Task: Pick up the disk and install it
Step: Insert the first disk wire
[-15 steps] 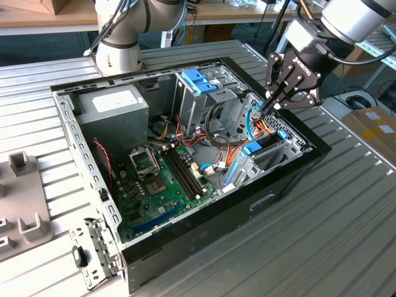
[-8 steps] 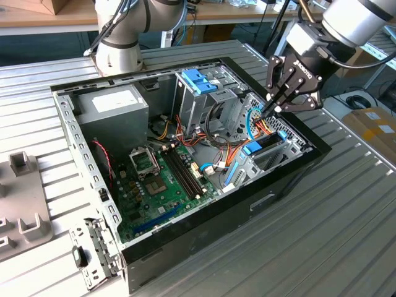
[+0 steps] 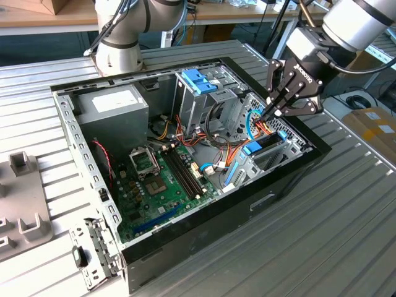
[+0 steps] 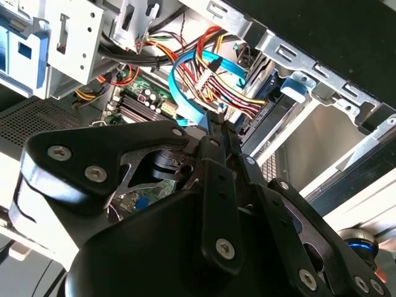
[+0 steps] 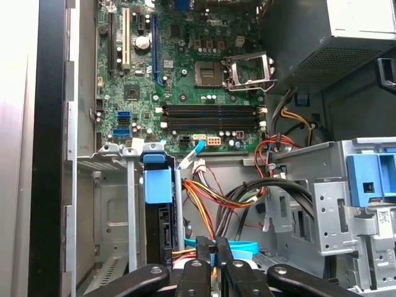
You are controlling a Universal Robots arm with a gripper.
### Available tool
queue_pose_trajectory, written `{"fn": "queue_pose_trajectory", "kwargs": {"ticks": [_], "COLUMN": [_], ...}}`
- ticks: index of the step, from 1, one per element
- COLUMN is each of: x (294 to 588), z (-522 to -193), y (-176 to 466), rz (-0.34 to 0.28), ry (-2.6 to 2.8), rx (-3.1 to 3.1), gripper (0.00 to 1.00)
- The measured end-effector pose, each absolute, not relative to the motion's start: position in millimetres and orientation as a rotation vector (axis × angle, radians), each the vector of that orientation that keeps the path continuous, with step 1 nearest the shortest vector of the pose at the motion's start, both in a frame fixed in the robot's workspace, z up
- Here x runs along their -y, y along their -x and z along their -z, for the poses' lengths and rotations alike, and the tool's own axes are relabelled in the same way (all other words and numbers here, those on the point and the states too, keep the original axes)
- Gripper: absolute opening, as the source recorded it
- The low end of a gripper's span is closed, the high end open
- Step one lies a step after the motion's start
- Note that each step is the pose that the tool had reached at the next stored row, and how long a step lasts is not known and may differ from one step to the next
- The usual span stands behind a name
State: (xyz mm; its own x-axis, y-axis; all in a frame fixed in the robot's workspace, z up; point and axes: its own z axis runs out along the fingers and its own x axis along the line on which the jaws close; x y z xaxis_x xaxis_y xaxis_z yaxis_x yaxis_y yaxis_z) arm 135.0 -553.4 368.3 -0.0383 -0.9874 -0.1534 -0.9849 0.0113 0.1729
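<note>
Seemed at install step, nearly done. Found disk (image 5: pixel 158 185) edge-on in drive bay (image 5: pixel 111 210), blue frame uppermost. Saw gripper (image 3: pixel 267 115) just above, fingers pinched nearly together, apparently w/ a cable held. Judged next move to need straight, gentle push, clear of cables (image 5: pixel 210 195).

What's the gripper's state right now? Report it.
Gripper: nearly shut, apparently holding a cable, its fingers nearly together at the cables beside the disk standing in its bay.

— What is seen underneath?
— A ribbed grey metal tabletop (image 3: pixel 346 210), brightly lit.
— And behind?
— A wooden bench (image 3: pixel 37 15) is seen, with a cardboard box (image 3: pixel 55 5) on it.
</note>
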Motion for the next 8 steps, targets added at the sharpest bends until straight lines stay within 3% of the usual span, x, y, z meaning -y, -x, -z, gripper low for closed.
{"fn": "queue_pose_trajectory", "kwargs": {"ticks": [8], "x": [559.8], "z": [-365.8], "y": [-133.4], "rz": [0.364], "ry": [-2.171], "rx": [2.226], "gripper": [0.16]}}
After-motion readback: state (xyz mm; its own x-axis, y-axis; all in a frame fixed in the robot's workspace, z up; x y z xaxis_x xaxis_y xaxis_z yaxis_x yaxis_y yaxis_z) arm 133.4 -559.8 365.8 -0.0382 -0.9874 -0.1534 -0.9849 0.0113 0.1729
